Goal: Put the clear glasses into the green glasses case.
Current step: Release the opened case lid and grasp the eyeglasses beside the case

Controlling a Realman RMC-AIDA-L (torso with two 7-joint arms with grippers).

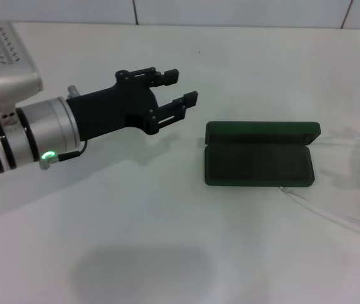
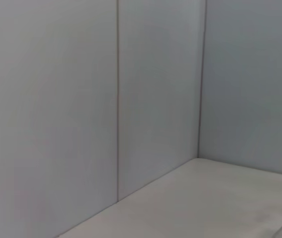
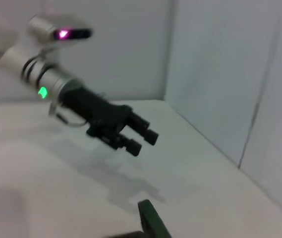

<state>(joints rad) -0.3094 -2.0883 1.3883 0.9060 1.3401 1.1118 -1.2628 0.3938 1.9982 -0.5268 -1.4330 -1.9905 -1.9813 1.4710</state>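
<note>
Lying open right of left pincer (image 1: 183,87) — green glasses case (image 1: 259,154)

Bright, even overhead light washes the white table (image 1: 167,266), where a soft shadow pools near the front edge. The right wrist view is motion-blurred; the clear glasses (image 1: 350,183) nearly vanish.

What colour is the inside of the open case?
Dark, nearly black lining inside the green case; the head view shows it best.

No readable text, label, brand or number is shown on any surface in these views.
</note>
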